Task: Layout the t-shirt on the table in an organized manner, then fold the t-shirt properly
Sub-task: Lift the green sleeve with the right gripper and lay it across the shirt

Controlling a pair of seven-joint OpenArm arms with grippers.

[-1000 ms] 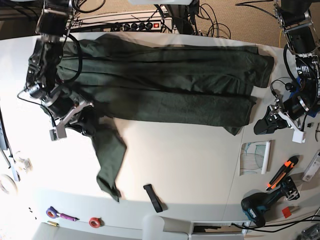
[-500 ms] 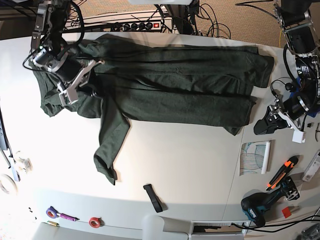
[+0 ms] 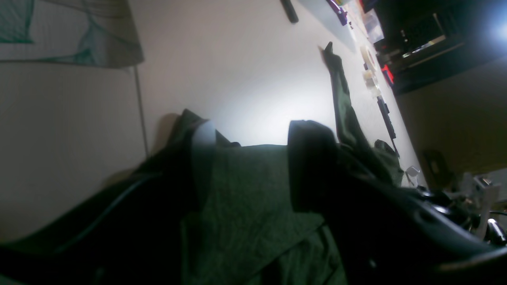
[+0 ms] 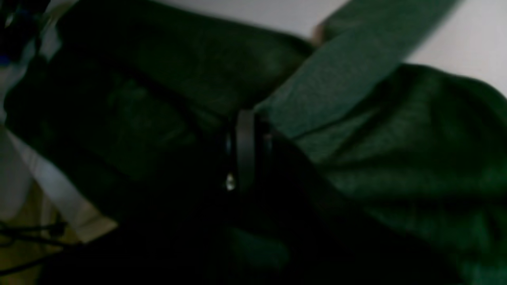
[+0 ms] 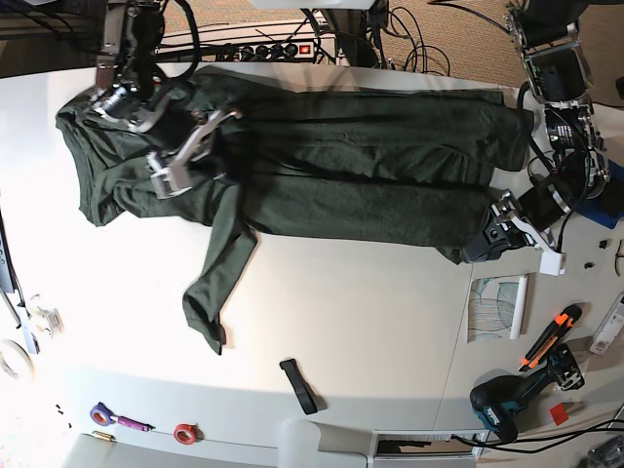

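Right end effector [image 5: 190,154]: cannot tell grip, dark blur | left end effector [image 3: 255,158]: spread over t-shirt [image 5: 370,166] hem

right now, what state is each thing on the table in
t-shirt, spread lengthwise, wrinkled, not folded, one sleeve trailing toward the table's front
right gripper, appears shut on the t-shirt at its bunched end
left gripper, open, t-shirt edge between its fingers
power strip, red switch glowing
black strap, lying loose and flat
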